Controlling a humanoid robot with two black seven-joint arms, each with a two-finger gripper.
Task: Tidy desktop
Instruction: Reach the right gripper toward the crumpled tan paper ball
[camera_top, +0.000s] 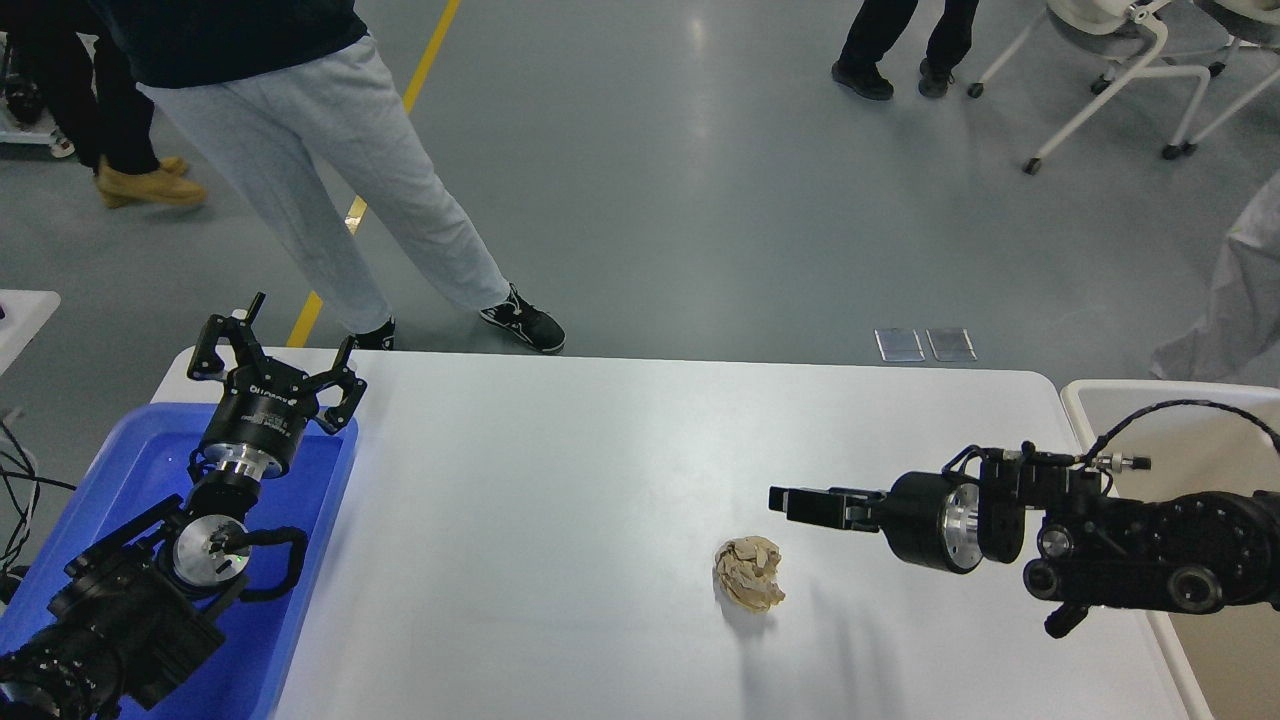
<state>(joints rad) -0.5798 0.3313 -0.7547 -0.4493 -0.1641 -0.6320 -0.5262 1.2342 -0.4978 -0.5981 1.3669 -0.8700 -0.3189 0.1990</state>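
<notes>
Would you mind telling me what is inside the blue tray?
The left arm hangs over the blue tray; its bare parts hold nothing. The arm covers the rest of the floor, so that part cannot be checked.

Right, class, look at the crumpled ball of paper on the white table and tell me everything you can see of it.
The crumpled paper ball is tan or light brown, scrunched into a rough, creased lump with uneven folds. It looks like thin paper or a napkin. It rests on the white desktop, right of centre and toward the near edge, casting a faint shadow. Nothing else touches it: the right gripper hangs just above and to its right, apart from it.
</notes>
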